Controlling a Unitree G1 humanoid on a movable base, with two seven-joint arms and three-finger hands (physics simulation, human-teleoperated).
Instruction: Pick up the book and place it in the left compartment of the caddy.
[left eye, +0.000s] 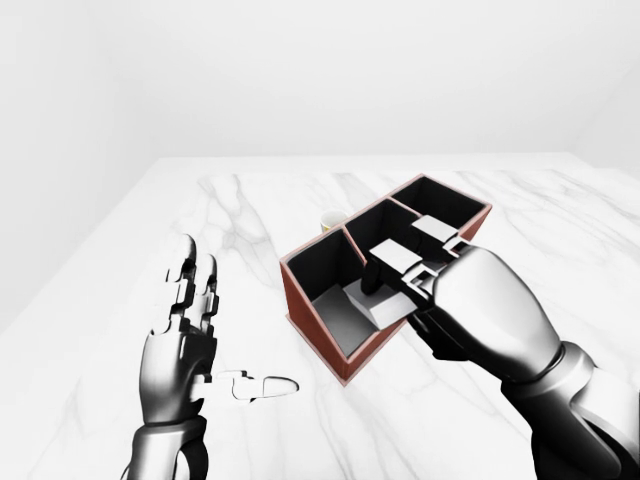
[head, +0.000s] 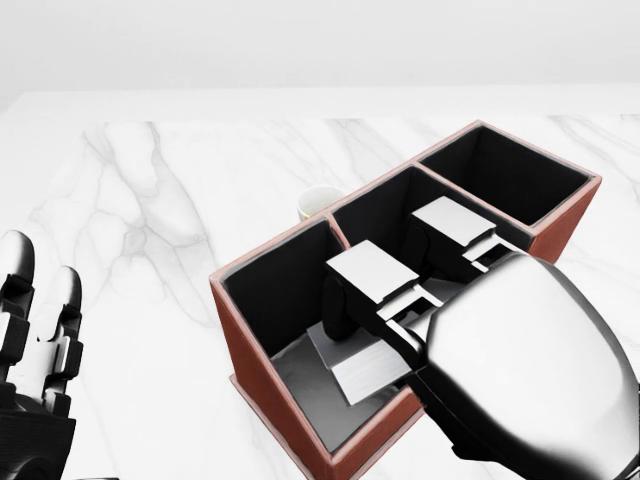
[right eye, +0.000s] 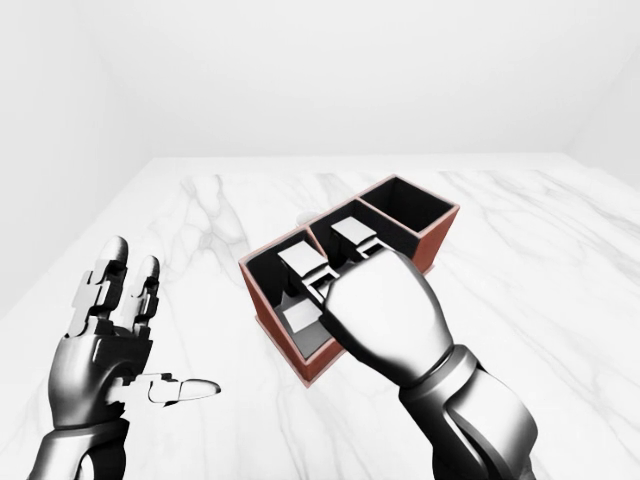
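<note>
Left robot hand (left eye: 180, 335): raised over the bare marble at the left of the left-eye view, fingers straight and close together, thumb out to the side, holding nothing, well apart from the caddy.
Desk (head: 150, 190): white marble with grey veins, carrying everything.
Cup (head: 320, 203): pale rim showing just beyond the caddy's far wall, near the divider between the left and middle compartments.
Caddy (head: 250, 350): red-brown box with black lining and three compartments, set at a slant across the head view.
Book (head: 365, 372): held above the left compartment, tilted, its pale page edge showing; it sits directly under the right robot hand's fingers.
Right robot hand (head: 385, 300): reaching in from the lower right over the caddy, fingers closed round the book, thumb dark on the book's left side.
</note>
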